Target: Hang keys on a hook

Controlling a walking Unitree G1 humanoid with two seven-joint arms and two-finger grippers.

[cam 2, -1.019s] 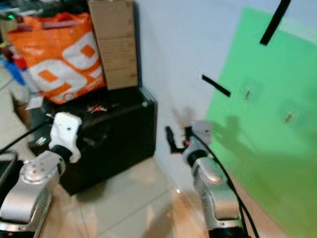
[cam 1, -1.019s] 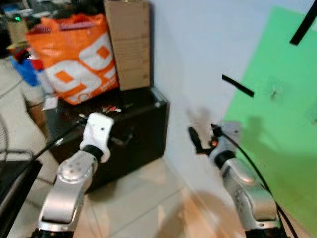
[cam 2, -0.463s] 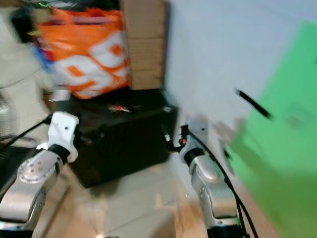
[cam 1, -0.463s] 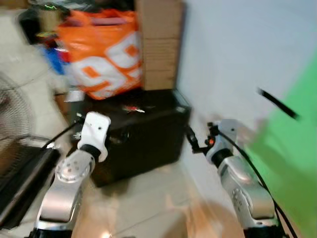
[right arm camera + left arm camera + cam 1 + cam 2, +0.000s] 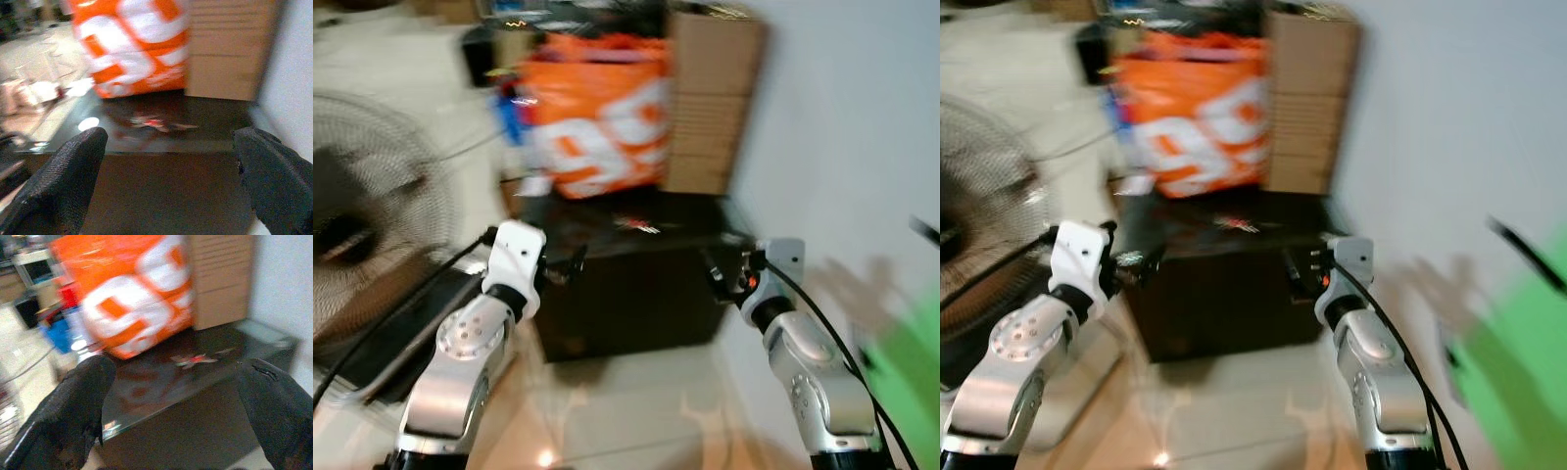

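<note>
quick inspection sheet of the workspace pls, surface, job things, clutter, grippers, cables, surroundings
surface: black cabinet with a glossy top, standing on a pale tiled floor
job's things: small reddish keys lying on the cabinet top, blurred; hook: nothing seen
clutter: orange bag and cardboard box at the back of the cabinet top
grippers: left gripper and right gripper both open, empty, raised in front of the cabinet and aimed toward the keys
cables: black cable along the right arm; another runs to the left arm
surroundings: white wall on the right, green sheet low on it, floor fan on the left
</note>
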